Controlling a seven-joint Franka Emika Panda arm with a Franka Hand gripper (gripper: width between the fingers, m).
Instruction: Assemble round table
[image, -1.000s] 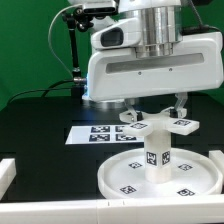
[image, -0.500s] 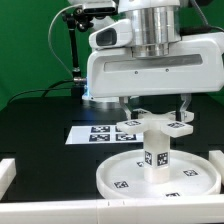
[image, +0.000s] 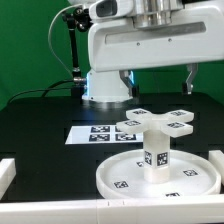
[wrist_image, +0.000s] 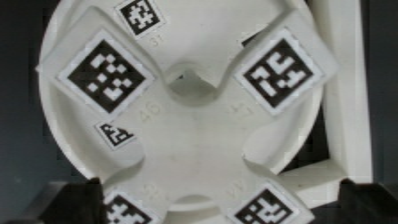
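Your end effector (image: 158, 82) hangs wide, holding nothing, above the cross-shaped piece (image: 158, 121). That sits atop the leg (image: 155, 155) on the round disc (image: 125, 177), on the desk (image: 40, 125). Likely light, stiff, slick plastic; grip an arm's edges.

A green backdrop (image: 30, 45) is seen behind the scene, evenly lit and without visible seams. Below it, a black worktop (image: 40, 125) is spread out, matte and dark, with little reflection. The marker board (image: 92, 133) is laid flat on the worktop, well forward of the backdrop. A white raised border (image: 8, 172) is set along the worktop's near edge and corner, in front of the marker board. A black upright stand (image: 72, 45) with cabling is placed against the backdrop, behind the marker board.
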